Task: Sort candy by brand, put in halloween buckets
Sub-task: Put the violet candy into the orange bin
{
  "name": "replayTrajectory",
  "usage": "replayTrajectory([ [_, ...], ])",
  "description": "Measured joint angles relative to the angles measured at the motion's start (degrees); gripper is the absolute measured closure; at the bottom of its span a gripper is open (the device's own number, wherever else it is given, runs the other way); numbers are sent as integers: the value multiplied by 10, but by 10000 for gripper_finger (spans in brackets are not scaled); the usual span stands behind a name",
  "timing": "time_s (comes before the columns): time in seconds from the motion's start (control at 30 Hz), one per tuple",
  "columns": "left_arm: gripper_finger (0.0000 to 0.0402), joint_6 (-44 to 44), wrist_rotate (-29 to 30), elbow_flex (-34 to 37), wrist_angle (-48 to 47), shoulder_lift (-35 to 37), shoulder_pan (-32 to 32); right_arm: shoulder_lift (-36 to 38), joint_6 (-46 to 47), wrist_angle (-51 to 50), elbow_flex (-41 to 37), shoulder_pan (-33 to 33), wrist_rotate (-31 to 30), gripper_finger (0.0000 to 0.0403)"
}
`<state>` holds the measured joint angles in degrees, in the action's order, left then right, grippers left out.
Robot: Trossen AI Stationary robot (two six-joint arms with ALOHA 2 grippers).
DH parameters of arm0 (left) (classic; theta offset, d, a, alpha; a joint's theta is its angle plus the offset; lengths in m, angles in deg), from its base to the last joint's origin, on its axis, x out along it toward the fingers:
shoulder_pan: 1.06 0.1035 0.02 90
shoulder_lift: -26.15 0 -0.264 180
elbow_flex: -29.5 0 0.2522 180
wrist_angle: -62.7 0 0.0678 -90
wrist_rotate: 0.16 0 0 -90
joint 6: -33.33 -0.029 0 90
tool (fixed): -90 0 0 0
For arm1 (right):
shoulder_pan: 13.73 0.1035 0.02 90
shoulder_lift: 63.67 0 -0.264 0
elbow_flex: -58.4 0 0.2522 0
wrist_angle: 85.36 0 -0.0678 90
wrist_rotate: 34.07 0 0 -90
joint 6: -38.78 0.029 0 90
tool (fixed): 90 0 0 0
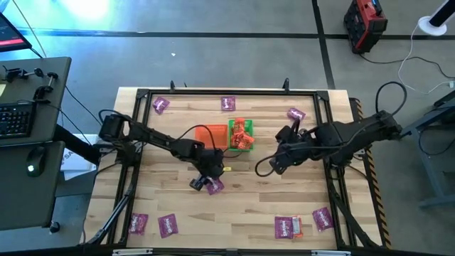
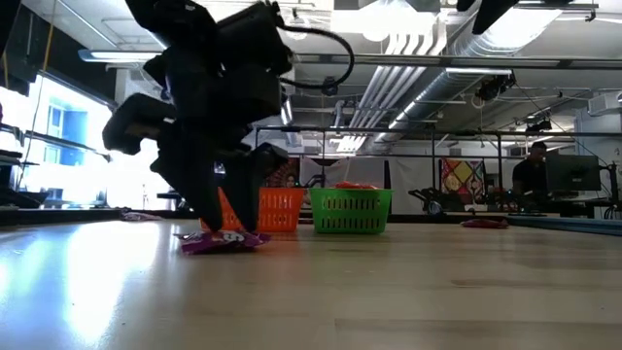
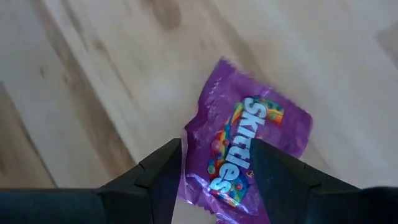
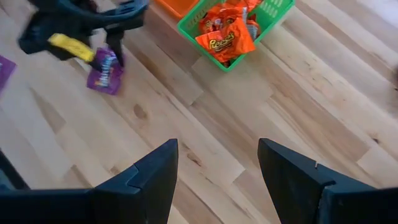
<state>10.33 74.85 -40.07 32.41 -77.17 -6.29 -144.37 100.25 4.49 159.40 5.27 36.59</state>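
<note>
Your left gripper (image 3: 214,171) stands open, straddling the flat shiny purple Skittles packet (image 3: 249,155) on the wooden table (image 1: 284,203), its long axis running between the fingers. The orange plastic bucket (image 1: 210,135) sits just beyond. Your right gripper (image 4: 214,171) waits open, farther right.

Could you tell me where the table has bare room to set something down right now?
The widest bare patch is the wood between the left gripper on its purple packet and the packets along the near edge. The far-right stretch past the right gripper is also free. It is crowded mid-table, around the orange bucket and green bucket.
</note>
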Motion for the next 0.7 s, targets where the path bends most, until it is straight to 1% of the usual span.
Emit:
replayTrajectory([
  [0.13, 220, 21, 2, 0, 8, 0, 9, 0, 24, 14, 0, 13, -11, 187],
  [0.33, 220, -9, 2, 0, 2, 0, 22, 0, 64, 38, 0, 25, -42, 187],
  [0.47, 220, -11, -3, 0, 5, 0, 38, 0, 80, 58, 0, 25, -45, 187],
  [0.7, 220, -12, -73, 0, 9, 0, 71, 0, 92, 99, 0, 25, -45, 187],
])
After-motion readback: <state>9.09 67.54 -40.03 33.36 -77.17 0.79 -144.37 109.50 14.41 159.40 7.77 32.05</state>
